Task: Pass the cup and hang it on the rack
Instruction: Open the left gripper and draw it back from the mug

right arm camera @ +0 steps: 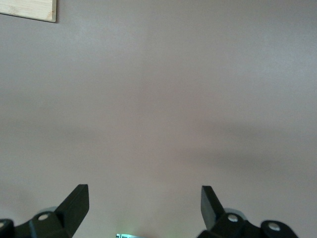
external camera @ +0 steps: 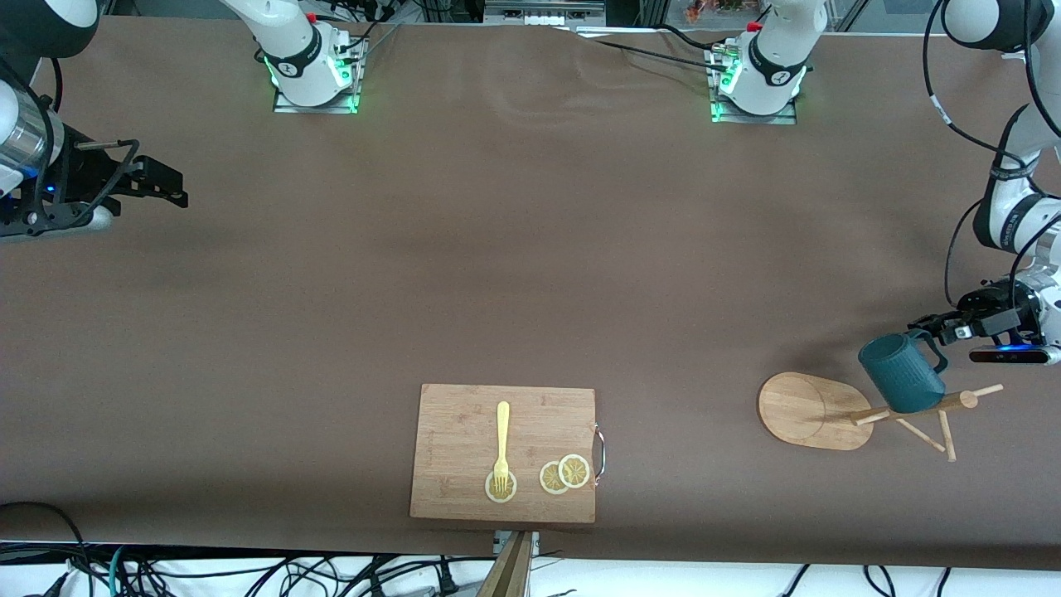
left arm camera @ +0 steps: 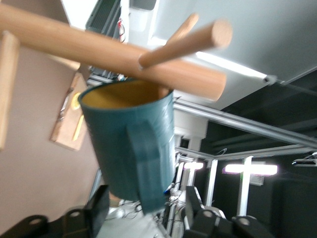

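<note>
The dark teal cup (external camera: 902, 377) rests against the light wooden rack (external camera: 808, 410), whose oval base lies flat toward the left arm's end of the table. In the left wrist view the cup (left arm camera: 126, 141) has its yellowish mouth up against the rack's pole (left arm camera: 99, 52), under a peg (left arm camera: 185, 47). I cannot tell what bears its weight. My left gripper (external camera: 927, 330) is open, its fingers (left arm camera: 99, 206) on either side of the cup's handle (left arm camera: 148, 163) with gaps. My right gripper (external camera: 181, 189) is open and empty over bare table at the right arm's end, also seen in its wrist view (right arm camera: 143, 198).
A rectangular wooden cutting board (external camera: 464, 423) lies at the table's edge nearest the front camera, with a yellow fork (external camera: 501, 444) and lemon slices (external camera: 564, 474) on it. Its corner shows in the right wrist view (right arm camera: 27, 9). Brown cloth covers the table.
</note>
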{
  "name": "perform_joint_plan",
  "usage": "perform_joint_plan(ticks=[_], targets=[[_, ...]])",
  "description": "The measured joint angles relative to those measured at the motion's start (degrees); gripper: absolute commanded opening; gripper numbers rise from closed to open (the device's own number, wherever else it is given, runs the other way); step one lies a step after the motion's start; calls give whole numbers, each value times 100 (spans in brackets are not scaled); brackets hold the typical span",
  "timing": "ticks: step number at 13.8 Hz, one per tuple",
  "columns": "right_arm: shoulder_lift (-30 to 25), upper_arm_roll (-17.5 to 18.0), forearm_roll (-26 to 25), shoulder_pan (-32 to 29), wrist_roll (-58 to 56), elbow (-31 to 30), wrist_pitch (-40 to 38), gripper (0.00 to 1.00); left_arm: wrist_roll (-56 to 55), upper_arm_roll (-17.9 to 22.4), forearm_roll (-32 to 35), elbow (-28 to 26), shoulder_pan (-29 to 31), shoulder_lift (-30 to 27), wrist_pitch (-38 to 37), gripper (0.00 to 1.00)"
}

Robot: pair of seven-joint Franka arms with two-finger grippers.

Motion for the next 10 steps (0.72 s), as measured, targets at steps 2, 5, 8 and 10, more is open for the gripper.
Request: perform_joint_plan(ticks=[2,5,8,10], targets=[[1,3,0,0,0,0,0,100,20,1,546,12,62,-156,-26,100],[3,5,2,1,0,0,2,100,65,7,1550,17,171,-466,-261,100],[6,9,3,1,0,0,2,100,65,7,2838,25,198,-940,-564,100],[7,10,4,2,0,0,3,100,26,-4,3677,32,53,-1308,-589,100]])
